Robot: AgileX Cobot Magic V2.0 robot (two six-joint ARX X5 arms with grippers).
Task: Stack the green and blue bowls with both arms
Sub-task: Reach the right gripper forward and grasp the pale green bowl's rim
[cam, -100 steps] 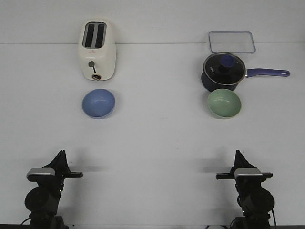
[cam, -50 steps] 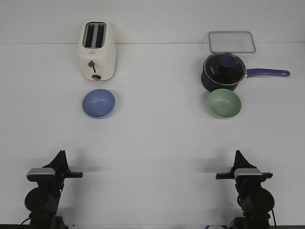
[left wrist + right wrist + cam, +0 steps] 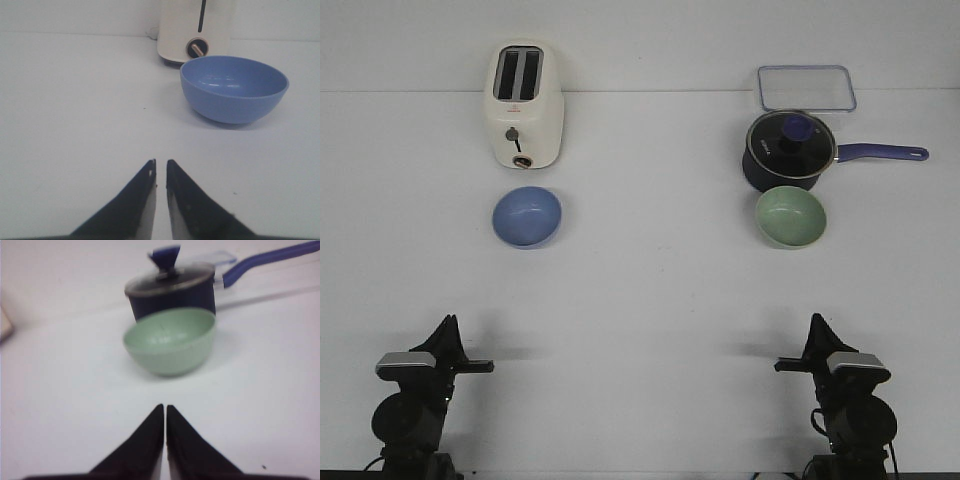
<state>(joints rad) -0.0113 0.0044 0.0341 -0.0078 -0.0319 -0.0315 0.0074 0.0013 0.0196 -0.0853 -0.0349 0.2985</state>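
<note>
The blue bowl [image 3: 527, 216] sat on the white table [image 3: 650, 290], just in front of the toaster [image 3: 523, 104]. The green bowl [image 3: 790, 216] sat at its 3 o'clock, far away, touching the dark pot [image 3: 790, 150]. The left gripper [image 3: 160, 172] and right gripper [image 3: 165, 415] were both pinched together, holding nothing, well back from the bowls.

Black pointed claws [image 3: 160, 172], grey top blocks [image 3: 406, 362]

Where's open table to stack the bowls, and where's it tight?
Free: the wide middle strip between blue bowl and green bowl, and the band from the bowls to both grippers. Tight: green bowl against the saucepan; blue bowl close by the toaster.
</note>
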